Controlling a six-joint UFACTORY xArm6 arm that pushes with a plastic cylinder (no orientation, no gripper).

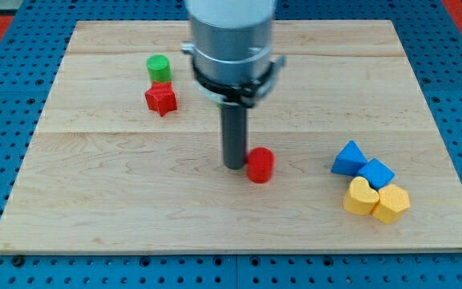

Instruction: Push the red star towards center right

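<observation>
1. Camera view, tool. My tip (pixel 233 166), the lower end of the straight dark rod, rests on the pale wooden board (pixel 95 209) near its middle. The rod carries no fingers, so nothing here can open, close or grip; it can only push sideways.
2. Camera view, nearest block. A small red cylinder-like wooden block (pixel 260 165) sits just to the view's right of my tip, touching it or nearly so; the exact contact cannot be made out. It is not the task's block.
3. Camera view, task block. The red star-shaped wooden block (pixel 160 99) lies up and to the view's left of my tip, well apart from it. It has not reached the centre right of the board.
4. Camera view, neighbour of the star. A green cylinder-like wooden block (pixel 159 68) stands just above the red star, touching it or almost touching, so a careless push from the view's bottom would probably drive the two together.
5. Camera view, far cluster. To the view's right of my tip and well apart lie a blue wedge-like block (pixel 348 158), a second blue block (pixel 375 172), a yellow heart-shaped block (pixel 360 196) and a yellow hexagon-like block (pixel 391 202), packed closely.
6. Judgement. My tip is on the wrong side of the star for a rightward push; it likely needs to pass to the star's left flank first. The red cylinder and the cluster could obstruct the route.
</observation>
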